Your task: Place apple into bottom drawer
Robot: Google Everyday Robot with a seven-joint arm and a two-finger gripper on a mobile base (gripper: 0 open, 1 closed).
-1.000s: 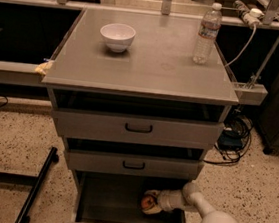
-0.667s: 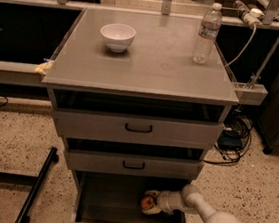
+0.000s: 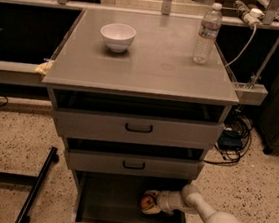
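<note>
Item 1. Grey metal table (image 3: 150, 59) with flat top and three drawers below, all three pulled partly out.
- Top drawer (image 3: 92, 124), shallow, grey front, black handle.
- Middle drawer (image 3: 98, 161), shallow, grey front, black handle.
- Bottom drawer (image 3: 109, 203), the lowest and deepest, with a dark interior and a plain grey front panel.

Item 2. Small round red-orange apple (image 3: 146, 202) with a yellowish patch. It is inside the bottom drawer, toward its right side, between the gripper's fingers; whether it touches the drawer floor cannot be told.

Item 3. White two-finger gripper (image 3: 148, 203) on a white arm (image 3: 197, 204). It reaches into the bottom drawer from the right, one finger above the apple and one below, opening around it.

Item 4. White ceramic bowl (image 3: 118, 36), upright, on the table's back left.

Item 5. Clear plastic water bottle (image 3: 208, 33) with a white cap, upright on the table's back right, well apart from the bowl. It has a paper label, but the print cannot be read.

Item 6. Small yellow object (image 3: 45, 67) at the table's left front corner; kind not determinable.

Item 7. Black cables (image 3: 234, 142) on the speckled floor (image 3: 11, 134), to the right of the table.
</note>
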